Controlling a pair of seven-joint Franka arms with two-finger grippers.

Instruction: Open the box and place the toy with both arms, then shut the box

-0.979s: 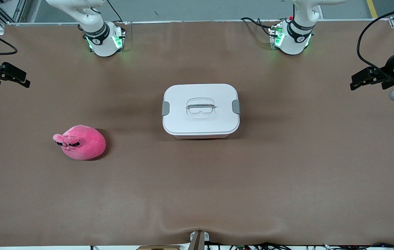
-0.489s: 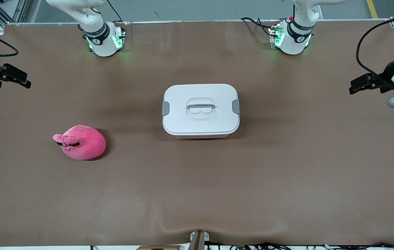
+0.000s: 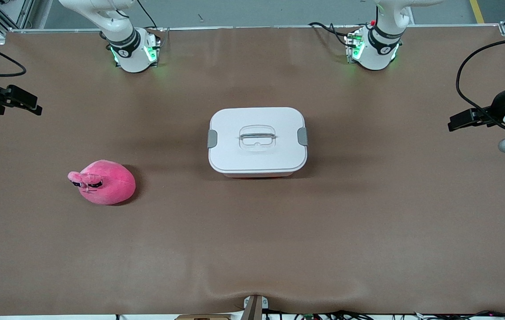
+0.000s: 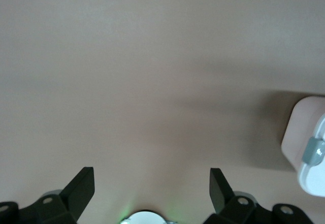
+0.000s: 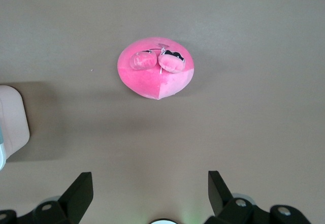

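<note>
The box sits shut in the middle of the table, white lid with grey side clips and a recessed handle. The pink plush toy lies on the table toward the right arm's end, nearer the front camera than the box. My left gripper is open and empty, up over the table at the left arm's end; its wrist view shows bare table and the box's edge. My right gripper is open and empty over the right arm's end; its wrist view shows the toy and the box's corner.
The brown table has a small metal bracket at its front edge. The arms' green-lit bases stand along the edge farthest from the front camera. Cables hang from both arms.
Both grippers have moved lower in the front view, toward the table's middle band; the left gripper more than the right. The box and toy have not moved.
</note>
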